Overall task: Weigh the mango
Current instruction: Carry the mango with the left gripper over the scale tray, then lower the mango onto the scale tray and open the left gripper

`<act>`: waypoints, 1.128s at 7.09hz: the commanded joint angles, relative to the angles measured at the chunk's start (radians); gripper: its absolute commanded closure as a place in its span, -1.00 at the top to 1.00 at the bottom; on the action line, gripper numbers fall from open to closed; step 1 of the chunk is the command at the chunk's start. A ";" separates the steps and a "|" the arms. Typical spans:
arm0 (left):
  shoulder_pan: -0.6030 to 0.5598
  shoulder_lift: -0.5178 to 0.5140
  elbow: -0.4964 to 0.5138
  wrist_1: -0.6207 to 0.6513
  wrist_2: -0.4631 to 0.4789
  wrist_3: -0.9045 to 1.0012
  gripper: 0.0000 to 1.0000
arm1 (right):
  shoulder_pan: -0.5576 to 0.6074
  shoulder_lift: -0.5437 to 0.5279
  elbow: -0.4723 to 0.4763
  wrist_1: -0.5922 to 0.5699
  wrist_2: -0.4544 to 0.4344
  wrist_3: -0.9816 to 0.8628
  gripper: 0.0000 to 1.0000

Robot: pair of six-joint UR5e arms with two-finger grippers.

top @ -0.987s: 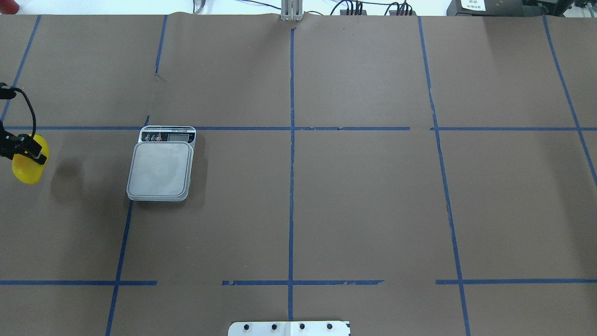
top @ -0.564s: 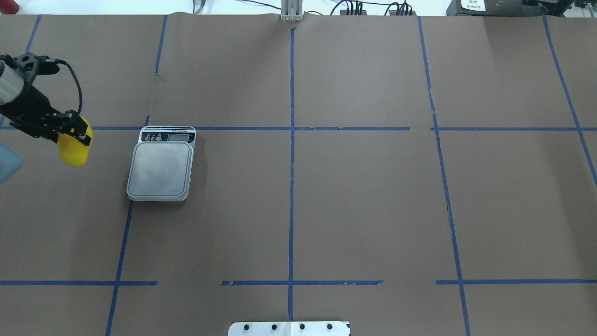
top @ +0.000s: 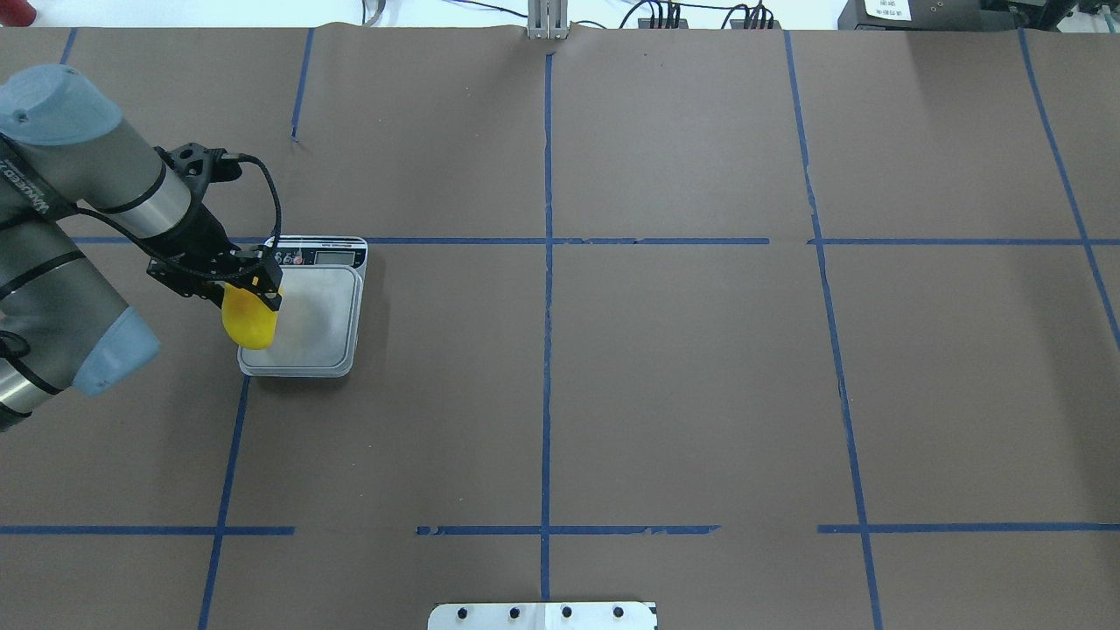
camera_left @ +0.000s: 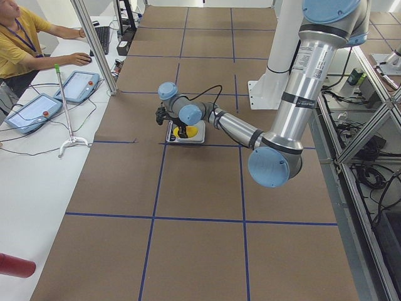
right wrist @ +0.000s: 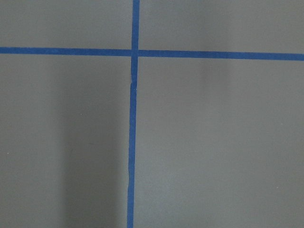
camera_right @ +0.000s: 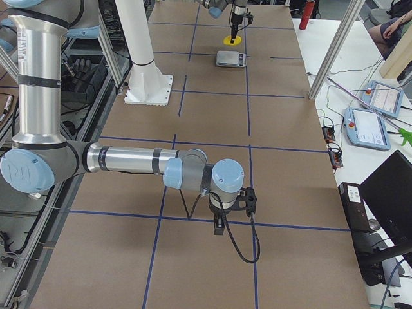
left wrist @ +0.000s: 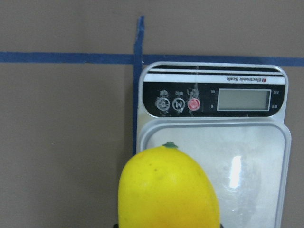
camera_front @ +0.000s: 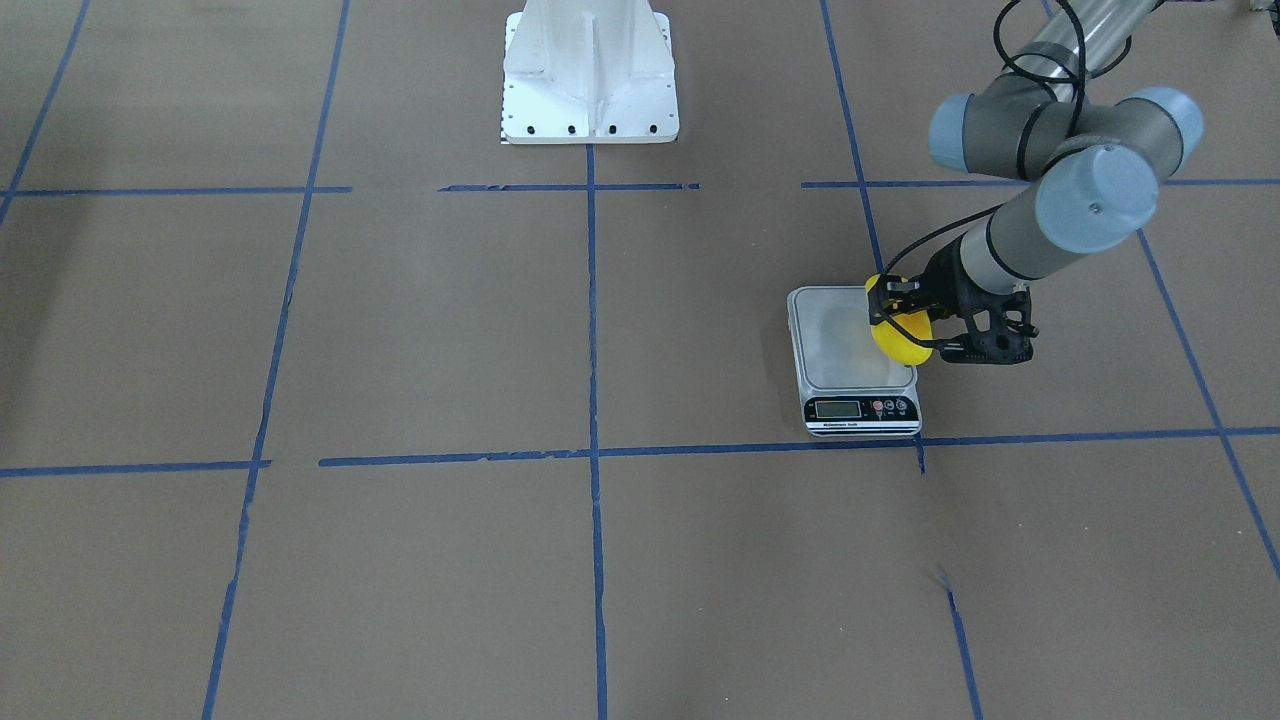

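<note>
The mango is bright yellow and glossy. My left gripper is shut on it and holds it just above the left edge of the scale, a small silver kitchen scale with a square platform and a display at its far end. In the front-facing view the mango hangs over the platform's right rim. In the left wrist view the mango fills the bottom, with the scale behind it. My right gripper hangs low over bare table far from the scale; I cannot tell whether it is open.
Brown paper with a blue tape grid covers the table. The white robot base stands at the near middle edge. An operator and touch panels are beside the table's far side.
My left arm has moved right with the mango, from the table's left edge to above the scale's left edge. The scale has not moved.
</note>
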 commanded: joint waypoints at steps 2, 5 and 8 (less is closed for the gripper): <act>0.016 -0.034 0.012 -0.003 0.009 -0.004 -1.00 | 0.000 -0.001 0.000 0.000 0.000 0.000 1.00; 0.041 -0.054 0.033 -0.005 0.008 -0.006 -1.00 | 0.000 -0.001 0.000 0.000 0.000 0.000 1.00; 0.045 -0.050 0.053 -0.038 0.008 0.002 0.83 | 0.000 -0.001 0.000 0.000 0.000 0.000 1.00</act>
